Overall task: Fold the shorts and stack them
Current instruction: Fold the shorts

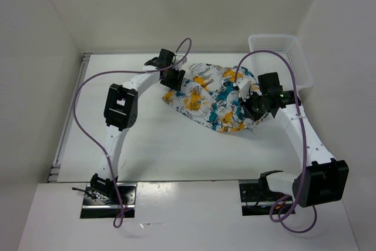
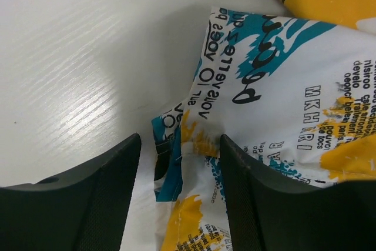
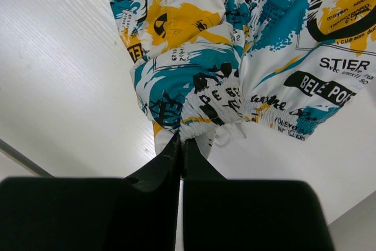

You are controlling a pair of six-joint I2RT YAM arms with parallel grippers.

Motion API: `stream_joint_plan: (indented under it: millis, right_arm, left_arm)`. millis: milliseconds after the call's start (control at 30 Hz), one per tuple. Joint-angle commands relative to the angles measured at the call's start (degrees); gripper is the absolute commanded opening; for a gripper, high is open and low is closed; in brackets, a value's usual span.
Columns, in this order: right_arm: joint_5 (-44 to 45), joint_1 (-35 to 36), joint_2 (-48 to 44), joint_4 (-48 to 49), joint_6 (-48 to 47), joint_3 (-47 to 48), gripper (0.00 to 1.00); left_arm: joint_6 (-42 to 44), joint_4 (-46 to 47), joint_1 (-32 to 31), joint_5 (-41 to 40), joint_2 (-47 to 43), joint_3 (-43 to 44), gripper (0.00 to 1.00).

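Progress on the fold looks slight as the shorts [image 1: 214, 101] lie in one rumpled, roughly oval heap on the white tabletop [image 1: 176, 145], a little past centre toward 1 o'clock in the overhead view, with both arms reaching in from opposite sides. At the heap's 9 o'clock edge the left gripper [image 1: 173, 82] hangs low, its jaws standing apart on either side of a loose printed corner that lies between them without being pinched, as the left wrist view shows. At the 3 o'clock edge the right gripper [image 1: 244, 97] has its jaws pressed fully together, and the right wrist view shows the gathered elastic hem running straight into their tips, so the cloth appears to be caught there. A white mesh basket [image 1: 279, 45] sits at the far corner toward 2 o'clock, near the shorts but not touching them; whether anything is in it cannot be told. No clean crease, squared edge or flat folded panel shows anywhere in the fabric, and no stack is visible on the surface. By that reading the garment is at the spreading or first-grasp stage: the left side has yet to be gripped, the cloth has to be flattened and folded over, and the stacking has not begun.
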Motion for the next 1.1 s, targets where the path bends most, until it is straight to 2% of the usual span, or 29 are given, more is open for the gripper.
stream_joint_plan:
  millis: [0,133,167,233,300,400,467,600,633,700,733,900,1033,1067]
  right_arm:
    - [-0.05,-0.03,-0.98,2.51,-0.68,0.41,0.0]
    - [0.57,-0.03,-0.98,2.51,-0.68,0.41,0.0]
    - [0.57,-0.03,-0.98,2.51,-0.68,0.41,0.0]
    - [0.57,-0.03,-0.98,2.51,-0.68,0.41,0.0]
    - [0.57,-0.03,-0.98,2.51,-0.68,0.41,0.0]
    - [0.57,-0.03,-0.98,2.51,-0.68,0.41,0.0]
    - [1.09,-0.03,-0.98,2.51,-0.68,-0.12,0.0]
    - [1.09,-0.03,-1.51,3.03,-0.68,-0.12,0.0]
    - [1.09,-0.03,-1.51,3.03,-0.68,-0.12,0.0]
    - [1.09,-0.03,-1.51,3.03,-0.68,-0.65,0.0]
    - [1.09,-0.03,-1.51,3.03,-0.68,-0.65,0.0]
    - [2.23,-0.03,-1.51,3.56,-0.08,-0.65,0.0]
    - [3.73,-0.03,-0.64,6.19,4.23,4.16,0.0]
    - [3.73,-0.03,-0.02,7.07,5.46,6.19,0.0]
  left_arm:
    - [0.23,-0.51,0.32,1.13,-1.55,-0.27,0.63]
    - [0.23,-3.07,0.32,5.7,-1.54,-0.27,0.51]
    - [0.23,-3.07,0.32,6.4,-1.54,-0.27,0.4]
    - [0.23,-3.07,0.32,6.41,-2.16,-0.88,0.29]
    - [0.23,-2.38,0.32,5.27,-3.47,-1.4,0.3]
    - [0.23,-1.75,-0.2,2.64,-5.84,-2.02,0.41]
    - [0.23,-1.05,-0.82,1.93,-7.07,-2.9,0.39]
    - [0.23,-1.05,-0.82,1.93,-7.08,-4.83,0.2]
    - [0.23,-1.05,-0.82,1.93,-7.08,-4.84,0.11]
    - [0.23,-1.05,-0.82,1.93,-7.6,-6.15,0.06]
    - [0.23,-1.05,-0.82,1.93,-7.6,-6.15,0.0]
    - [0.23,-2.1,-1.35,1.93,-9.8,-6.15,0.0]
    - [0.23,-6.49,2.51,8.24,-12.78,0.42,0.0]
    - [0.23,-9.11,5.13,11.04,-13.92,5.31,0.0]
